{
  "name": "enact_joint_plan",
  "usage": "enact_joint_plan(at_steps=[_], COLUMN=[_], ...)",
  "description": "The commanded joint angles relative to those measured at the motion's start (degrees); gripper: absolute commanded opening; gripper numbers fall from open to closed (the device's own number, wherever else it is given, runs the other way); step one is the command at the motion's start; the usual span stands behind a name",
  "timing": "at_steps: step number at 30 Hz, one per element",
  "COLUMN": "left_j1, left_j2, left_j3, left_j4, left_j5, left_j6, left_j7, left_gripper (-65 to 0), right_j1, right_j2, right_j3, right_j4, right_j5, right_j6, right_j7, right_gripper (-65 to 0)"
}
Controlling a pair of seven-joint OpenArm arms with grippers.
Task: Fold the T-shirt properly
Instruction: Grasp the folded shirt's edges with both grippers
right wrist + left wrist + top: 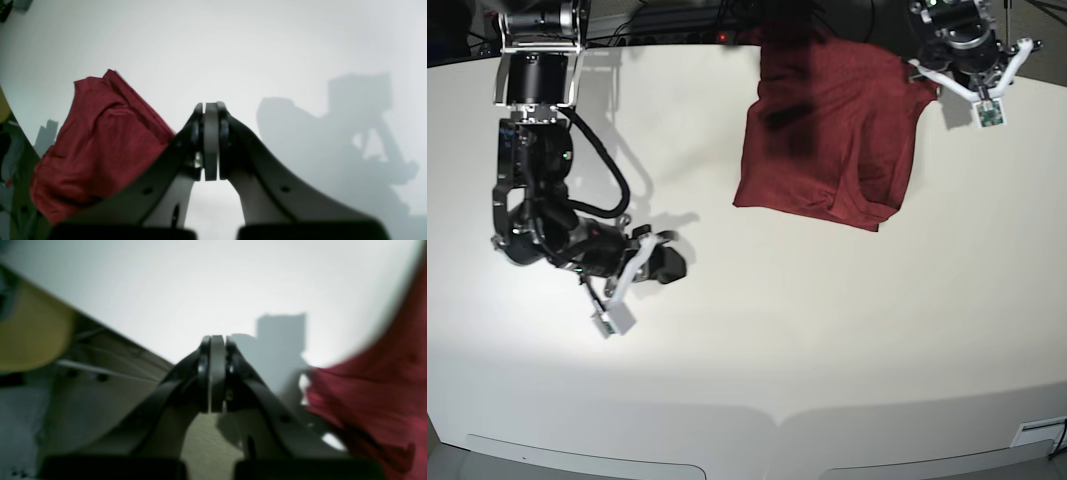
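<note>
White worktop (847,330) fills the base view. T-shirt (832,140) lies bunched at its far edge, part folded over itself (lower hem doubled up), maroon, no markings. Right pincer (210,141) sits over bare worktop well apart from the shirt, fingers pressed together, nothing between them. Left pincer (217,373) is just beside the shirt's edge near the far rim, also pinched together and empty; cloth only shows off to its side.

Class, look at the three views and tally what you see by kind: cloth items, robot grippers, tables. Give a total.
Cloth items: 1, the maroon T-shirt
Robot grippers: 2, the left gripper and the right gripper
Tables: 1, the white table
Total: 4
</note>
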Motion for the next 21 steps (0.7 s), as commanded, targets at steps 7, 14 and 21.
enact_joint_plan(at_steps=[7, 14, 21], left_j1=[0.3, 0.3, 0.3], left_j2=[-0.3, -0.3, -0.3], left_j3=[9.3, 16.6, 17.8], left_j4=[3.7, 7.5, 4.5], left_j5=[-2.1, -4.7, -8.2], left_j6=[-2.5, -5.2, -6.7], left_j7=[-1.7, -1.7, -3.2], left_gripper=[-65.0, -65.0, -65.0], right_j1=[1.5, 1.5, 1.8], right_j2=[0.4, 0.4, 0.5], right_j3=[-13.6, -22.6, -23.8], right_j4=[0.9, -3.9, -12.5], right_j5=[1.2, -3.5, -10.1], right_j6=[0.7, 0.7, 0.7], right_j7=[3.2, 8.8, 14.1], right_gripper=[-65.0, -65.0, -65.0])
